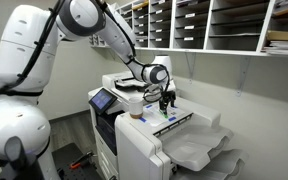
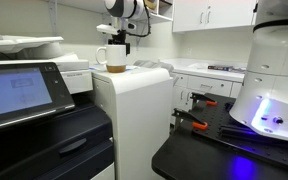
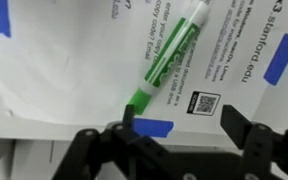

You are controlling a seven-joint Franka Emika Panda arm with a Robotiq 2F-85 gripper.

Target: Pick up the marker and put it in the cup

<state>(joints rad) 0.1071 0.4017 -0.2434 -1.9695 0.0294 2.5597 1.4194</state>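
Hovering wide open over the green-and-white plastic marker point(image 3: 169, 55), the black pincer point(image 3: 176, 122) held nothing; the grasp and the drop into the whitish tan-bottomed cup point(image 2: 115, 58) were not yet done.

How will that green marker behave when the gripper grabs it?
The marker looks round and lies flat on paper, so a nudge would probably roll it. Its slim, rigid-looking plastic body should stay stiff and feel light. The smooth barrel might slip.

Glossy plastic on the marker point(image 3: 170, 55), matt paper for the sheet point(image 3: 64, 70), a smooth, glazed-looking cup point(image 2: 115, 58), satin white plastic on the printer casing point(image 2: 134, 110)
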